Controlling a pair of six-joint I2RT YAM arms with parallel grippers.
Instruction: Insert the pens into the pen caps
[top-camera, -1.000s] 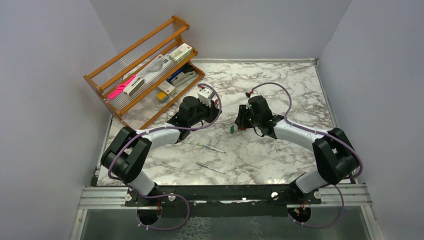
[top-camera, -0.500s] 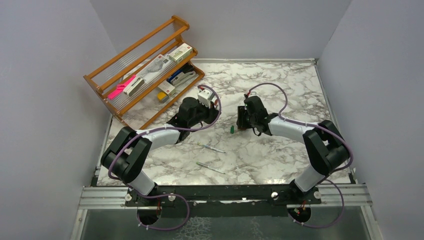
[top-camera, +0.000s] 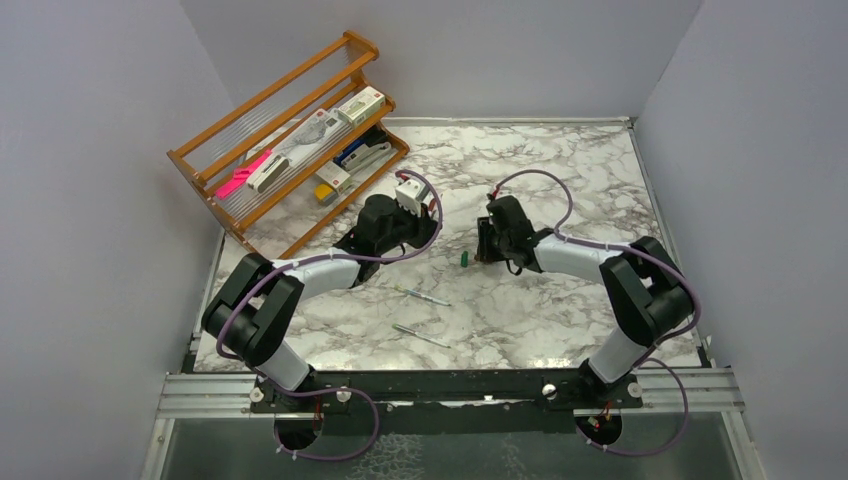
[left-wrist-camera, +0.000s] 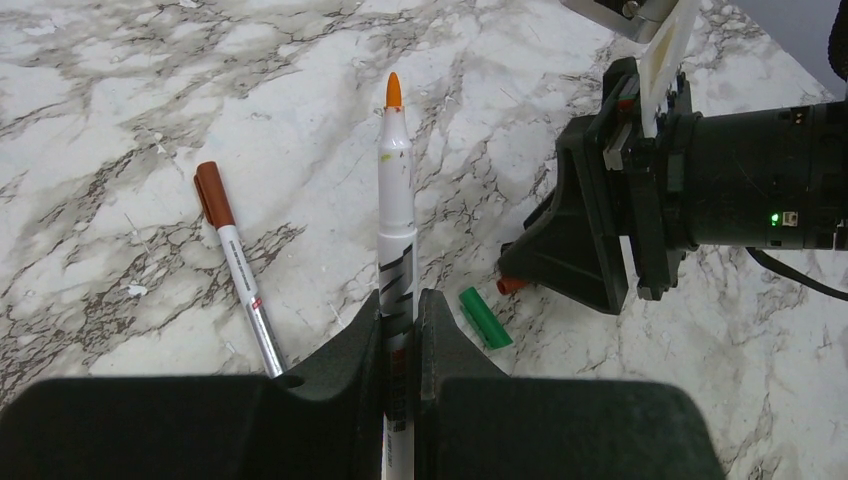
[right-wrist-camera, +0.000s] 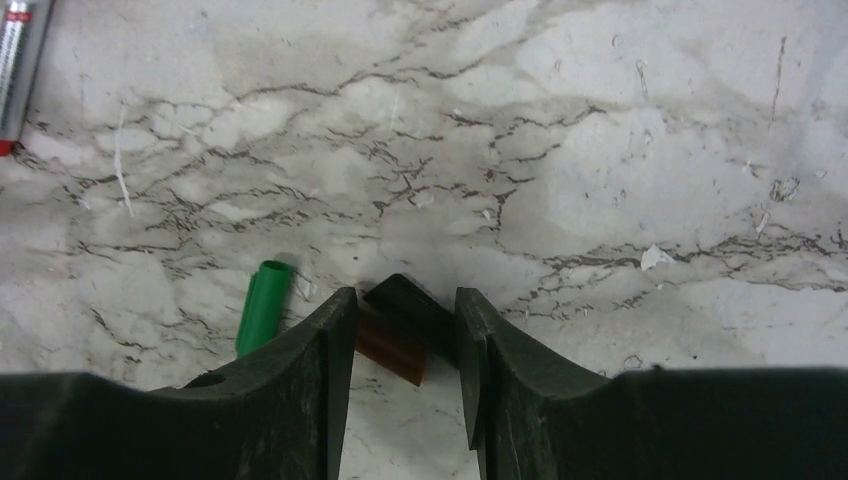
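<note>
My left gripper is shut on a white pen with an orange tip that points away from me, above the table; it also shows in the top view. My right gripper is open and low on the table, with a dark red-brown cap lying slanted between its jaws. A green cap lies just to its left and also shows in the top view. A second pen with a brown cap on it lies on the marble. Two pens lie nearer the bases.
A wooden rack stands at the back left, holding a pink marker, a yellow block and other stationery. Grey walls close in the marble table on three sides.
My right gripper has shifted slightly left and settled around the red-brown cap. The left arm and its pen have not moved.
</note>
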